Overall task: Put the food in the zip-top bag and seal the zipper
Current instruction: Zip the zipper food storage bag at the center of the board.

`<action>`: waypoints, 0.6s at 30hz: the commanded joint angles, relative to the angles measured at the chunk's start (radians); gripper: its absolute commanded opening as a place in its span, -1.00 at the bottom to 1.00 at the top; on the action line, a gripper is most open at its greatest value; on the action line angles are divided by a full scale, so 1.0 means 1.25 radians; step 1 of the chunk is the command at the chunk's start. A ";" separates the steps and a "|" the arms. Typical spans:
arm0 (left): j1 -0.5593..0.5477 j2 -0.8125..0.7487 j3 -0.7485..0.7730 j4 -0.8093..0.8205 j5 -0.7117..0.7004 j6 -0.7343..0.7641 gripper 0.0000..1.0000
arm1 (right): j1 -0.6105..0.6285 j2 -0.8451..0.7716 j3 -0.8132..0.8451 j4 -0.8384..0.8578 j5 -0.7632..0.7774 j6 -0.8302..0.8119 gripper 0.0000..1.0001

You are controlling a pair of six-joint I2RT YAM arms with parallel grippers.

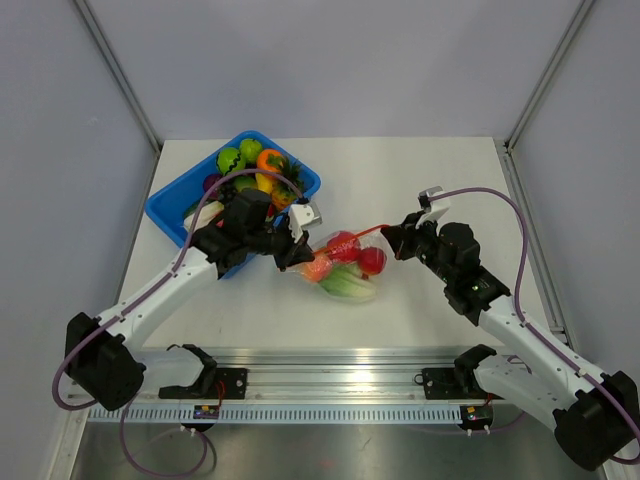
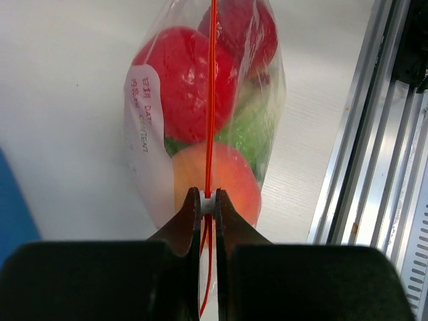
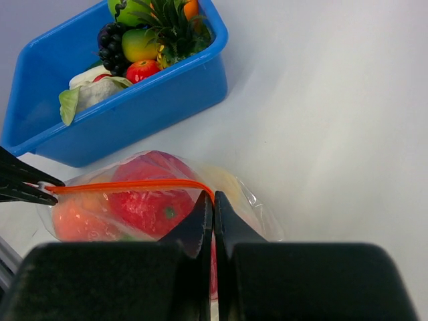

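While pinched together, both arms' fingers (image 2: 184, 224) seemingly on zipper (image 2: 211, 100)

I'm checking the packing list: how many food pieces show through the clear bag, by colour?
Red pieces: 2
Orange piece: 1
Green piece: 1
Total: 4 showing in the zip-top bag; more may be hidden behind them.

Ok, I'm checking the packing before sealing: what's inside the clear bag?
Through the zip-top bag show a red piece, a darker red one, an orange one and something green. Anything beneath them is covered, so no full count.
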 commanded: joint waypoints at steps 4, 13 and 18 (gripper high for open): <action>0.024 -0.060 -0.040 -0.053 -0.053 -0.031 -1.00 | -0.021 -0.011 0.017 0.051 0.092 -0.008 -1.00; 0.048 -0.128 -0.075 -0.062 -0.109 -0.058 -1.00 | -0.021 -0.007 0.020 0.057 0.097 -0.002 -1.00; 0.059 -0.156 -0.099 -0.051 -0.135 -0.080 -1.00 | -0.021 -0.008 0.018 0.061 0.098 0.002 -1.00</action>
